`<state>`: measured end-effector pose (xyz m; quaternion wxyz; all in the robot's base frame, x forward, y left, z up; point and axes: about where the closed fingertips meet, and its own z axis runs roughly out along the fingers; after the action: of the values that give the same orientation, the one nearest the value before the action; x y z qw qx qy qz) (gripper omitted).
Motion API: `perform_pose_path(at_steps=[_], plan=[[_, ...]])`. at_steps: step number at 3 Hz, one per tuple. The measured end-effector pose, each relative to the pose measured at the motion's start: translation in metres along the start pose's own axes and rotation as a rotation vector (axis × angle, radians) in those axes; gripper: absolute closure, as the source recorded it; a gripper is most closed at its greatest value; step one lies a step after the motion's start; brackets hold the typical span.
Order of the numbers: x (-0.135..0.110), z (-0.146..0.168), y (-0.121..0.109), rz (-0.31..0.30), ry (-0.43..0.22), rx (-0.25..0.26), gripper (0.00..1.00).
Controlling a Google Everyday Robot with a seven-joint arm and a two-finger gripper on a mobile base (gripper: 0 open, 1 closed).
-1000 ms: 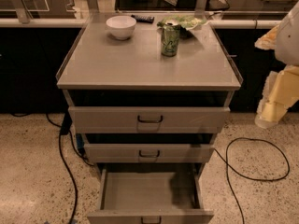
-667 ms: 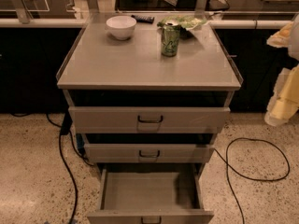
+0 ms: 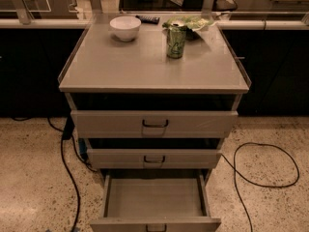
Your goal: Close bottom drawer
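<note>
The bottom drawer (image 3: 154, 199) of the grey-beige cabinet is pulled far out toward me. Its shallow tray is empty and its low front panel (image 3: 154, 224) with a small dark handle sits at the lower edge of the view. Above it, the middle drawer (image 3: 153, 158) and the top drawer (image 3: 154, 123) each stick out a little. My gripper is out of view.
On the cabinet top (image 3: 145, 64) stand a white bowl (image 3: 125, 28), a green can (image 3: 175, 42), a bag of greens (image 3: 193, 22) and a dark remote (image 3: 147, 19). Black cables lie on the speckled floor at left (image 3: 65, 163) and right (image 3: 260, 168).
The pale arm part seen at the right edge earlier has moved out of view. The drawers and the things on top have not moved.
</note>
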<state>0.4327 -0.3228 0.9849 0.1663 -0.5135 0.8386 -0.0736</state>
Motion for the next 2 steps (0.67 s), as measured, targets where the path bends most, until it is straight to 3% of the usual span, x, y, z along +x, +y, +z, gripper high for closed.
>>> perform_pose_path(at_steps=[1, 2], plan=[[0.045, 0.011, -0.017, 0.046, 0.035, 0.032, 0.00], [0.105, 0.030, -0.041, 0.169, 0.069, 0.046, 0.00]])
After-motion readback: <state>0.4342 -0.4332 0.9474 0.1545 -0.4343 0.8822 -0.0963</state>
